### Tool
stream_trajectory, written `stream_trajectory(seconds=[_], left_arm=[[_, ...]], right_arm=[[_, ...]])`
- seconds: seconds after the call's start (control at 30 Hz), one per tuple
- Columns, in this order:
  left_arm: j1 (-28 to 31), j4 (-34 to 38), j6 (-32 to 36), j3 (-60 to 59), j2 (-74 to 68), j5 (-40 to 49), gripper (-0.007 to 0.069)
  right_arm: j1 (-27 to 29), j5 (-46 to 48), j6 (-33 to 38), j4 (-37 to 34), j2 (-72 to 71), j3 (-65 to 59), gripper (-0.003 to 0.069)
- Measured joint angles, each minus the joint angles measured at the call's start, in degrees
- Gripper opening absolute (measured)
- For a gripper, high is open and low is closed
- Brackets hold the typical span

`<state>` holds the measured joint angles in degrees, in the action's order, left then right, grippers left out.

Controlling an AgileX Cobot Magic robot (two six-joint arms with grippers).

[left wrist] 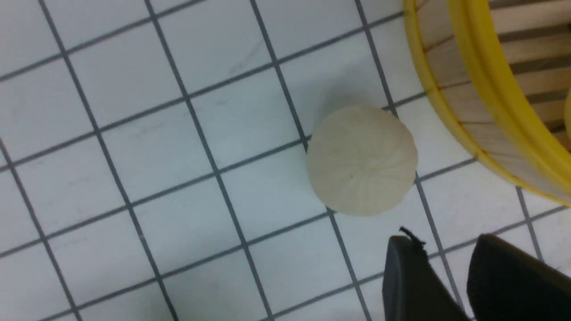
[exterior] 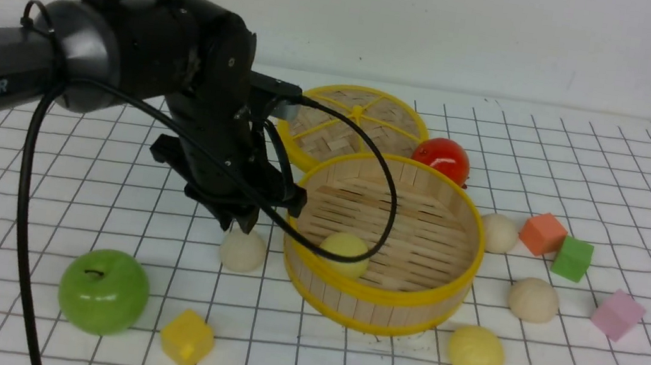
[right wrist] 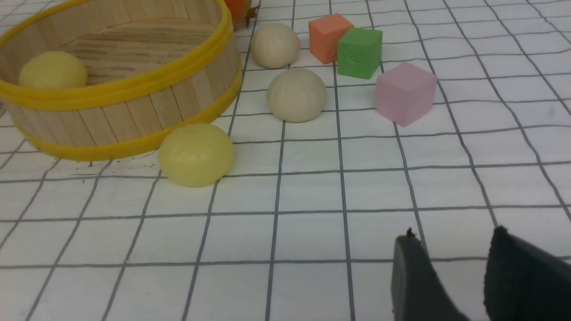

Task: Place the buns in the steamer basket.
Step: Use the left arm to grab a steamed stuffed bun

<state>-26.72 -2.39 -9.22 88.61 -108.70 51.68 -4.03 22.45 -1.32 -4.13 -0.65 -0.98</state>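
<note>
The steamer basket point(exterior: 399, 296) stands mid-table with one pale yellow bun point(exterior: 344, 253) inside it near the front wall. A cream bun point(exterior: 242, 250) lies on the cloth just left of the basket. My left gripper point(exterior: 237, 221) hangs right above that bun, open and empty; in the left wrist view the bun point(left wrist: 361, 160) lies clear of the gripper point(left wrist: 446, 238), beside the basket wall point(left wrist: 490, 89). Right of the basket lie two cream buns point(exterior: 498, 233) point(exterior: 533, 299) and a yellow bun point(exterior: 475, 352). My right gripper point(right wrist: 455, 234) is open over bare cloth, out of the front view.
A woven lid point(exterior: 356, 124) and a red tomato point(exterior: 441, 158) sit behind the basket. A green apple point(exterior: 104, 291) and a yellow cube point(exterior: 187, 338) are at front left. Orange point(exterior: 542, 233), green point(exterior: 572, 258) and pink point(exterior: 618, 314) cubes stand at right.
</note>
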Motion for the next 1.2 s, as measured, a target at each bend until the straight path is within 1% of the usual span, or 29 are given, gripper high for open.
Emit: stream_trajectory(seconds=[0.13, 0.3, 0.63, 0.93, 1.0, 1.1, 1.17, 1.2], left_arm=[[0.0, -0.2, 0.1, 0.0, -1.0, -1.9, 0.0216], [0.0, -2.4, 0.2, -0.1, -4.3, -3.5, 0.0236], [0.0, -5.3, -1.1, 0.0, -7.2, -7.0, 0.0237], [0.0, -5.9, -1.4, 0.0, -8.8, -8.0, 0.0232], [0.0, -5.9, -1.4, 0.0, -8.8, -8.3, 0.0209], [0.0, -5.8, -1.4, 0.0, -8.8, -8.3, 0.0139], [0.0, -5.8, -1.4, 0.0, -8.7, -8.2, 0.0043], [0.0, -5.8, -1.4, 0.0, -8.6, -8.0, 0.0013]], right_arm=[[0.0, 0.0, 0.0, 0.0, 0.0, 0.0, 0.0241], [0.0, 0.0, 0.0, 0.1, 0.0, 0.0, 0.0241], [0.0, 0.0, 0.0, 0.2, 0.0, 0.0, 0.0241], [0.0, 0.0, 0.0, 0.2, 0.0, 0.0, 0.0241], [0.0, 0.0, 0.0, 0.2, 0.0, 0.0, 0.0241], [0.0, 0.0, 0.0, 0.2, 0.0, 0.0, 0.0241], [0.0, 0.0, 0.0, 0.2, 0.0, 0.0, 0.0241], [0.0, 0.0, 0.0, 0.2, 0.0, 0.0, 0.0241]])
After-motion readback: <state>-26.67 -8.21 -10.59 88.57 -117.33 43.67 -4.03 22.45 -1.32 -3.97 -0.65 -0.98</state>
